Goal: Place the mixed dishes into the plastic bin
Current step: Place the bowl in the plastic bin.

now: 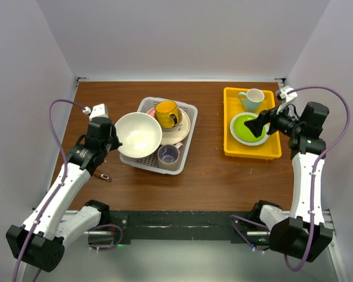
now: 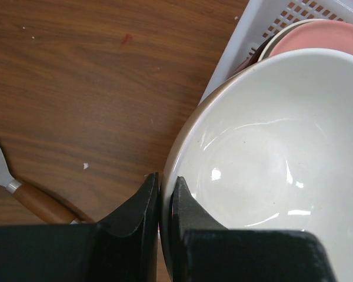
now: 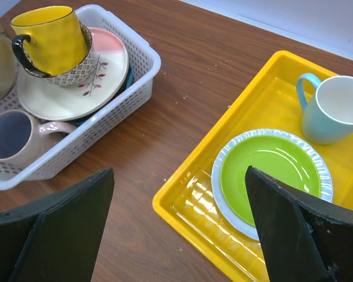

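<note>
My left gripper [image 1: 114, 140] [image 2: 165, 187] is shut on the left rim of the large cream bowl [image 1: 139, 134] [image 2: 270, 153], one finger inside and one outside. The bowl overlaps the left side of the white plastic bin [image 1: 190, 113] [image 2: 241, 41] [image 3: 138, 56]. Inside the bin a yellow mug [image 1: 166, 113] [image 3: 50, 38] sits in a small patterned bowl [image 3: 76, 73] on a pink-and-cream plate [image 3: 100, 79]. A beige mug [image 1: 168, 154] [image 3: 15, 141] lies at the bin's near end. My right gripper [image 1: 260, 124] [image 3: 179, 194] hangs open over the yellow tray, holding nothing.
The yellow tray [image 1: 232, 148] [image 3: 223, 211] at the right holds a green plate with a pale blue rim [image 1: 247, 126] [image 3: 270, 170] and a light blue mug [image 1: 253, 98] [image 3: 335, 108]. A wooden-handled utensil [image 1: 102, 174] [image 2: 29, 200] lies on the table left of the bin.
</note>
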`<state>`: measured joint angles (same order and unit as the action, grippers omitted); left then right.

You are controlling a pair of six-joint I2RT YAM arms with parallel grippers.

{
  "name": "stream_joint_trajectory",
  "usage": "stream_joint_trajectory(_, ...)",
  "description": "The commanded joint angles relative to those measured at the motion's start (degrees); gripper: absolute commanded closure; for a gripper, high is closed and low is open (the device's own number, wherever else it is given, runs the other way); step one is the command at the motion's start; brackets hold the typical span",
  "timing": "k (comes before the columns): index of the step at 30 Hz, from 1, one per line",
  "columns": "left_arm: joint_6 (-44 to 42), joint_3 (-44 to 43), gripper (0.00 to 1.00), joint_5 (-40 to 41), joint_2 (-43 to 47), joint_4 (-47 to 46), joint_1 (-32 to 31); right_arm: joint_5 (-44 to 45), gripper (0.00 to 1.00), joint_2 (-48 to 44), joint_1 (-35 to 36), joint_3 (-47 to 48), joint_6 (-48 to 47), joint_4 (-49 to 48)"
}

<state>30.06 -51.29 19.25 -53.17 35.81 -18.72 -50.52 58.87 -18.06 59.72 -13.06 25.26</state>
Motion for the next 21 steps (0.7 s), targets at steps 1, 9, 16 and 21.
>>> stream_joint_trajectory(1, 8.3, -0.7, 1.0, -3.5, 1.7, -13.2, 0.9, -1.1, 0.03, -0.2, -0.3, 0.0, -0.4, -1.2)
stream_joint_trajectory(9, 10.1, 1.0, 1.0, -3.7, 2.7, -11.8, 1.1, -1.2, 0.03, -0.2, -0.3, -0.1, -0.4, -1.2)
stream_joint_trajectory(16, 10.6, 0.8, 1.0, -2.8, 5.7, -10.0, 1.1, -1.1, 0.03, -0.1, -0.3, -0.1, -0.3, -1.3)
stream_joint_trajectory(21, 11.0, 1.2, 1.0, -1.8, 7.6, -9.1, 1.1, -1.1, 0.03, 0.0, -0.3, -0.2, -0.2, -1.4)
